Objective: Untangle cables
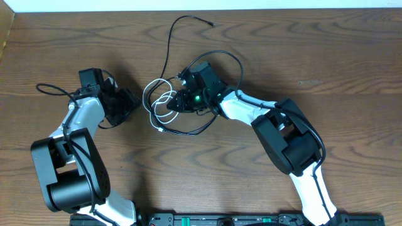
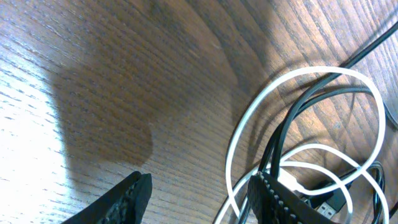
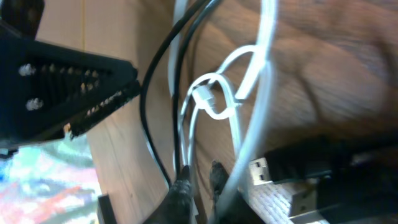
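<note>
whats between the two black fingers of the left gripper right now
Mostly bare brown wooden table, with white and black cable strands near the right-hand finger, seen in the left wrist view. The left gripper stands open; the looped white cable and thin black cables lie mostly off to one side.

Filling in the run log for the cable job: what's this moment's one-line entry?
left gripper: jaws open, empty, beside cable tangle | right gripper: jaws shut on white cable | black cable: looped with white
</note>
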You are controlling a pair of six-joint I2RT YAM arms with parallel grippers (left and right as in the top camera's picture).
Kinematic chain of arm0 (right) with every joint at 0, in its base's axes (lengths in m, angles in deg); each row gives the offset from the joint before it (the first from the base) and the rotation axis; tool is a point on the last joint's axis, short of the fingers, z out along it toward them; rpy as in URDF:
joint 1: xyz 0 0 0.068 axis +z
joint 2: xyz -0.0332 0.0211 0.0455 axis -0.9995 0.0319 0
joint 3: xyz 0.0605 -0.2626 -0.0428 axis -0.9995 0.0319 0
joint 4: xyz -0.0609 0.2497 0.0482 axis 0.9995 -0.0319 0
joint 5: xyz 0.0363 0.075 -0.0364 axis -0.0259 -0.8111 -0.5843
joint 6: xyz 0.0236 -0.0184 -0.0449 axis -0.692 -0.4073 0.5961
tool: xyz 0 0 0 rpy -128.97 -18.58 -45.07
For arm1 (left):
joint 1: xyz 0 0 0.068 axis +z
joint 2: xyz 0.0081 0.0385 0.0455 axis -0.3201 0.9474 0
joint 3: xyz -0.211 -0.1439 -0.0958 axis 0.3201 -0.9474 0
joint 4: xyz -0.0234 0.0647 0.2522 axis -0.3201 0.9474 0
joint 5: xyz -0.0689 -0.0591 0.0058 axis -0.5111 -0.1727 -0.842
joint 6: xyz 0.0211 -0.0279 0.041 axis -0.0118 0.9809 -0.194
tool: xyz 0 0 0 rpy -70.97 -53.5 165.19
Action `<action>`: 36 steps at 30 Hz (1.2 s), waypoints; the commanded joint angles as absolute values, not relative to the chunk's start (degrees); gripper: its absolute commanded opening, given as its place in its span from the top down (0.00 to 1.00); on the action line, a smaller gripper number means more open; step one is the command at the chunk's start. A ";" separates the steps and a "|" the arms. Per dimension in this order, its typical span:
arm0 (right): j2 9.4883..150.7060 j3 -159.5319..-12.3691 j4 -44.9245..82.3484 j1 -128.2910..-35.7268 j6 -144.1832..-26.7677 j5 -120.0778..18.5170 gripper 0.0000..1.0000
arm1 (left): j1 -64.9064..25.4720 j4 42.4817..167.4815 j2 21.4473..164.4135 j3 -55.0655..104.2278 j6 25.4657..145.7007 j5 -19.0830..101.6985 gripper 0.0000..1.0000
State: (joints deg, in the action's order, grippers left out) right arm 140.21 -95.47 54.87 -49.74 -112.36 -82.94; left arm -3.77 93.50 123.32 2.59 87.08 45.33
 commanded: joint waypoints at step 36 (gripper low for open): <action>121.35 -95.16 36.19 -48.34 -91.92 -72.39 0.99 | -3.62 93.82 122.34 3.42 87.63 46.01 0.44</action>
State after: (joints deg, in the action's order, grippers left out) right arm 126.53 -95.10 37.28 -49.45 -98.76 -76.58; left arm -3.77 93.52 123.32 2.59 87.08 45.33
